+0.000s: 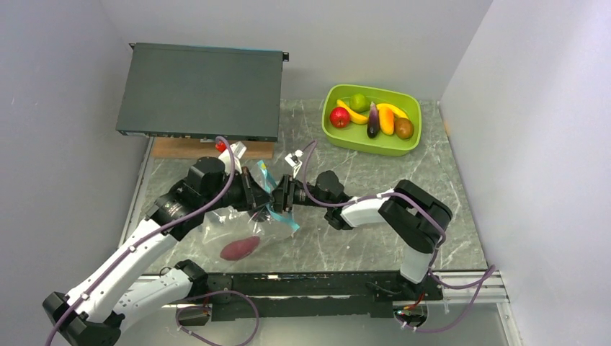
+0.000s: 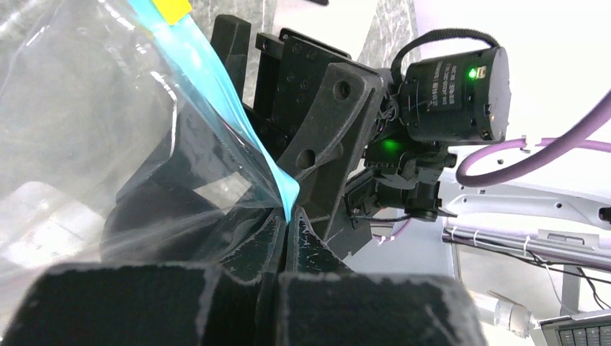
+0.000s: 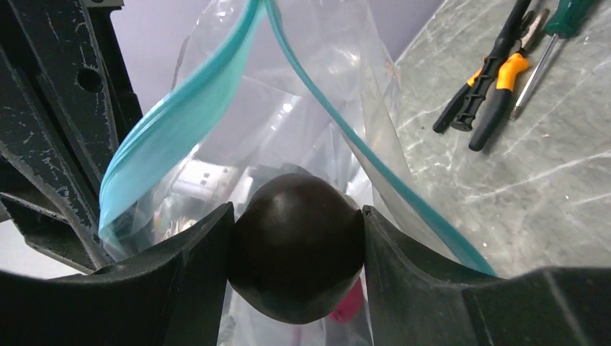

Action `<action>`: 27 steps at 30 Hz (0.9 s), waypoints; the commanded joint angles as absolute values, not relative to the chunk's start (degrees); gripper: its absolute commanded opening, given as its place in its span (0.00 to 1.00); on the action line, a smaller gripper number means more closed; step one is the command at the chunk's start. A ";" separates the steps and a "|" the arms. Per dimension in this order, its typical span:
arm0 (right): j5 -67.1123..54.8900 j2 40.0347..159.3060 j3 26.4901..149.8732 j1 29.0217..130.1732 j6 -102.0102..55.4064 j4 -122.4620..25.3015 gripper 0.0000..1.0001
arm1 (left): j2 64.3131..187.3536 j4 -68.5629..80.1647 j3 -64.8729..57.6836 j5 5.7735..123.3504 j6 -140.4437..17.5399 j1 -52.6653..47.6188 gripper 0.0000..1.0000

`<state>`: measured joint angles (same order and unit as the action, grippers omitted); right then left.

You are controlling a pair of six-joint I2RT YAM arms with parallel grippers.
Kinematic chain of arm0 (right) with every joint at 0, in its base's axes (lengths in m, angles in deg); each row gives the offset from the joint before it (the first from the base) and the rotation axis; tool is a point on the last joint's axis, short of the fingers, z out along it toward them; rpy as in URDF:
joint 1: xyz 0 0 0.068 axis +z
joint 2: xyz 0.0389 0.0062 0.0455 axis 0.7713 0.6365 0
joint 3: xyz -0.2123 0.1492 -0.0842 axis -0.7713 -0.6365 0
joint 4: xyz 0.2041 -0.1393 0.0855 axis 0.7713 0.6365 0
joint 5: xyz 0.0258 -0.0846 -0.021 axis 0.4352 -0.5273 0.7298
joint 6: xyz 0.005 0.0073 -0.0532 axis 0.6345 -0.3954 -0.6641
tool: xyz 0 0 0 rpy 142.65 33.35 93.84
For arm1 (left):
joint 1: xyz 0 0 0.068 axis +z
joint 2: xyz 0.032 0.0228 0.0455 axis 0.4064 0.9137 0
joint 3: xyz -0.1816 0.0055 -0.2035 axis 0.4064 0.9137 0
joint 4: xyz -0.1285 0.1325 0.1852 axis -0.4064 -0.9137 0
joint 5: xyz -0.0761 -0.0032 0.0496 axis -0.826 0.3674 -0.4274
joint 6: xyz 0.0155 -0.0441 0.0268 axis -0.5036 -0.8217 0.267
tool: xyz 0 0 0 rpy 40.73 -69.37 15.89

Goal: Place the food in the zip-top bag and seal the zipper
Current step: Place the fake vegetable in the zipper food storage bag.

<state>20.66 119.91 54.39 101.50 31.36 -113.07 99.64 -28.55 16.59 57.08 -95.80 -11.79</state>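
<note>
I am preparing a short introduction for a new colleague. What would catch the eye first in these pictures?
In the middle, the left gripper pinches the teal zipper of the clear zip-top bag, while the right gripper holds a dark round food piece at its open mouth. At the back, right of centre, a lime-green tub holds bright toy fruits.

— Where does your top view look from?
— High over the table's (image 1: pixel 461 166) near edge, facing down toward the far edge. Your two wrist views sit very close, facing each other — both share the zip-top bag's (image 2: pixel 86 108) teal zipper (image 3: pixel 166 130).
</note>
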 commanded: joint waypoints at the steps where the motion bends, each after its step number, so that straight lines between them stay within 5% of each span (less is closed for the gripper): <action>1: 17.18 121.26 56.18 101.52 37.27 -124.51 0.07 | 98.53 -29.90 15.77 59.30 -95.78 -11.95 0.00; 7: 18.86 120.36 56.48 101.67 33.85 -119.81 0.22 | 97.41 -28.58 17.91 58.29 -95.87 -11.87 0.00; 12: 18.25 117.70 56.35 102.35 29.73 -112.48 0.55 | 98.06 -28.57 17.53 58.01 -96.10 -11.89 0.00; 16: 16.27 114.85 55.97 102.75 25.98 -106.76 0.71 | 98.12 -27.71 17.71 57.48 -96.72 -11.91 0.00; 27: 13.34 111.78 54.70 102.77 22.20 -97.59 0.80 | 96.88 -27.89 18.47 58.60 -96.98 -11.92 0.00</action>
<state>14.74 114.25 54.72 102.41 24.25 -98.19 98.13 -28.71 18.03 57.77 -96.33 -11.75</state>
